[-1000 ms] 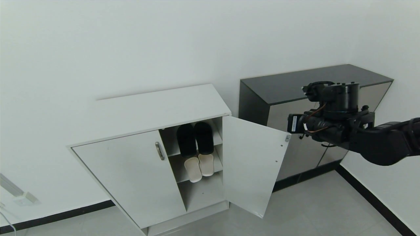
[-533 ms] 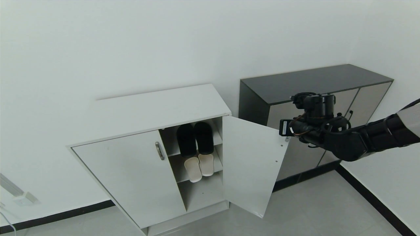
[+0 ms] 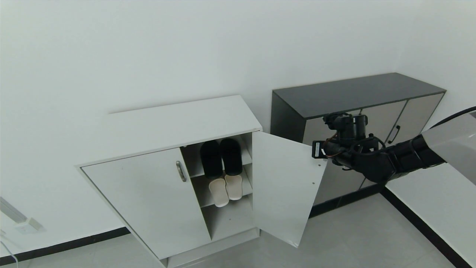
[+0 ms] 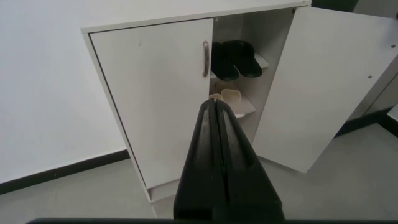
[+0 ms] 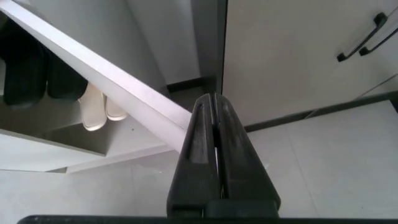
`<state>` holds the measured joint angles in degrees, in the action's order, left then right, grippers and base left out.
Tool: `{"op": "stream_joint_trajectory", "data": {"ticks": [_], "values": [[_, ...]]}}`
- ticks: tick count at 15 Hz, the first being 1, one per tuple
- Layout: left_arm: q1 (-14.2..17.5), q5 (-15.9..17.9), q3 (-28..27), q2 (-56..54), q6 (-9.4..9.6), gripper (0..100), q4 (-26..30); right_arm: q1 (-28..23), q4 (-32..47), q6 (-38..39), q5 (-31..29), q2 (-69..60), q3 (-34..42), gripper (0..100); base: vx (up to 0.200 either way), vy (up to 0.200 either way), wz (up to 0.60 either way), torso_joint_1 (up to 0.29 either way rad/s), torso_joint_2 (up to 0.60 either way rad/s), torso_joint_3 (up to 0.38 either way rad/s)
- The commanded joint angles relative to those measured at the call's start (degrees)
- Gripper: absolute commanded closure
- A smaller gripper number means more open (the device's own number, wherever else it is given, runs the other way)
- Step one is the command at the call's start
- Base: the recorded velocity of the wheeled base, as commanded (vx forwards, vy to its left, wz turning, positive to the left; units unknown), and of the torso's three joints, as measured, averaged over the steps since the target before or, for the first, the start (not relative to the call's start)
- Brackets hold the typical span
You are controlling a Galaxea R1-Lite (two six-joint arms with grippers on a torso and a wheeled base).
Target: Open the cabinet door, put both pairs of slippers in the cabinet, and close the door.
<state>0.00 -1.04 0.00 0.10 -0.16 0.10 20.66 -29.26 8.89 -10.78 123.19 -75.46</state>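
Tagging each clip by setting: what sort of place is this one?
Likely an indoor entryway or a staged room: a white shoe cabinet with black slippers and white slippers on its shelves, a dark sideboard beside it, plain white walls and grey floor tiles.

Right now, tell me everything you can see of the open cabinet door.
The door is a flat white panel, seemingly laminated board, swung open at the right of the cabinet. Two small screw marks show near its free edge. The shut right claw sits at its top outer corner; contact unclear.
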Motion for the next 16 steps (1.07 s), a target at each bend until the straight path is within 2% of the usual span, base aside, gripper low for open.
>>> {"op": "stream_joint_trajectory", "data": {"ticks": [1,4,8,10,11,16], "values": [[0.0,0.0,0.0,0.1,0.07,100,0.0,0.2,0.0,0.0,-0.1,-0.1,0.0,100,0.000,0.000,0.00,0.000,0.00,0.000],[0.0,0.0,0.0,0.1,-0.02,100,0.0,2.5,0.2,0.0,-0.1,-4.6,3.8,100,0.000,0.000,0.00,0.000,0.00,0.000],[0.0,0.0,0.0,0.1,-0.02,100,0.0,12.9,-0.1,-0.4,-0.6,-15.0,13.9,100,0.000,0.000,0.00,0.000,0.00,0.000],[0.0,0.0,0.0,0.1,-0.02,100,0.0,14.8,0.0,-1.4,-0.9,-17.5,15.4,100,0.000,0.000,0.00,0.000,0.00,0.000],[0.0,0.0,0.0,0.0,-0.02,100,0.0,14.4,-0.1,-2.0,-1.9,-17.3,15.3,100,0.000,0.000,0.00,0.000,0.00,0.000],[0.0,0.0,0.0,0.0,0.07,100,0.0,4.8,-0.1,-2.7,-2.5,-10.5,11.3,100,0.000,0.000,0.00,0.000,0.00,0.000]]}}
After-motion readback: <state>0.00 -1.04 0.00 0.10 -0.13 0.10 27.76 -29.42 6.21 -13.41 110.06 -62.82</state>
